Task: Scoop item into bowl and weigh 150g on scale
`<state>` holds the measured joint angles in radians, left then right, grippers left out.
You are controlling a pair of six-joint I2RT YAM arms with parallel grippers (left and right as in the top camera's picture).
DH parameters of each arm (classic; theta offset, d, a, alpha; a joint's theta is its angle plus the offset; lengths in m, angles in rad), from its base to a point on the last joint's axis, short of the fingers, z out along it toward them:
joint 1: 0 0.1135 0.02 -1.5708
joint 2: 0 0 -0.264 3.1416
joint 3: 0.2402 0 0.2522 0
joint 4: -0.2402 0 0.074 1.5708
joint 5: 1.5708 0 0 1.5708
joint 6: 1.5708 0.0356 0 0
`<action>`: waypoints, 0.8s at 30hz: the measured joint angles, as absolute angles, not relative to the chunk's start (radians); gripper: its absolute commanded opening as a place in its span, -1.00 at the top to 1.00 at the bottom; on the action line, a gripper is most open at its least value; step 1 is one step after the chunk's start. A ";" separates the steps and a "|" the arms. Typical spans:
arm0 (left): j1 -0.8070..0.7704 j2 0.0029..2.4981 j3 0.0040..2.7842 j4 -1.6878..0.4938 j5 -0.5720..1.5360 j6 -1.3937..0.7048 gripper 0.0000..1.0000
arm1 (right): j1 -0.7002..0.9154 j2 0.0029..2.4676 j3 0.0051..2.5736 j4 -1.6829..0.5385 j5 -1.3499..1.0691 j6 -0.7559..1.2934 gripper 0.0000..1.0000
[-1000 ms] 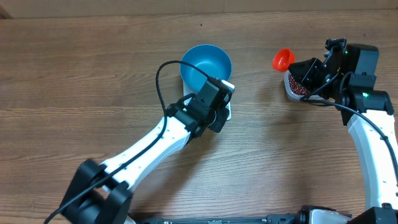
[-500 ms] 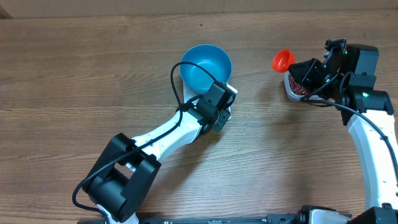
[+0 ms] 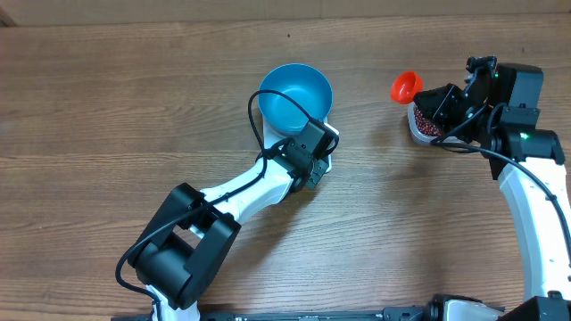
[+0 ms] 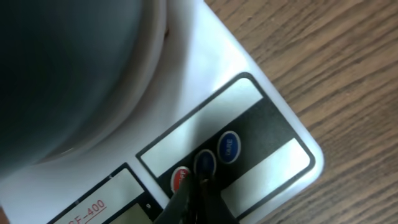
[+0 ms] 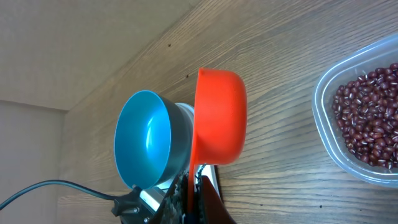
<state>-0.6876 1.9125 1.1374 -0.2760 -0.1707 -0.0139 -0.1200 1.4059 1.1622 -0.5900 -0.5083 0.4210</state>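
Fingers pressed together into one blunt tip, the left gripper [image 4: 200, 186] pokes at the middle blue button [image 4: 204, 163] of the flat white rectangular kitchen scale [image 4: 205, 68]. This is probably to zero it, since the round bright blue plastic bowl [image 3: 294, 94] sits on its platform, apparently empty. The right gripper [image 5: 194, 194] pinches the handle of an orange-red plastic scoop [image 5: 217, 118], holding it aloft beside the clear rounded-rectangular plastic tub [image 5: 322, 115] where the small dark red-brown beans [image 5: 370, 118] lie, likely until the scale is ready. No scooping looks done yet.
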 measured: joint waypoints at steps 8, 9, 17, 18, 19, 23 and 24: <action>-0.688 1.913 1.137 -0.254 -0.221 -0.051 0.91 | -0.120 1.406 1.162 -0.590 -0.508 0.421 0.93; -0.688 1.913 1.137 -0.254 -0.222 -0.052 0.92 | -0.120 1.406 1.162 -0.591 -0.509 0.421 0.93; -0.688 1.913 1.137 -0.249 -0.222 -0.053 0.91 | -0.120 1.406 1.162 -0.591 -0.509 0.421 0.93; -0.688 1.914 1.137 -0.247 -0.222 -0.053 0.91 | -0.120 1.406 1.162 -0.590 -0.508 0.421 0.93; -0.688 1.916 1.137 -0.247 -0.222 -0.053 0.92 | -0.120 1.406 1.162 -0.591 -0.508 0.421 0.93; -0.688 1.925 1.137 -0.245 -0.223 -0.053 0.92 | -0.120 1.406 1.162 -0.591 -0.509 0.421 0.93; -0.688 1.925 1.137 -0.245 -0.224 -0.053 0.92 | -0.120 1.406 1.162 -0.591 -0.509 0.421 0.93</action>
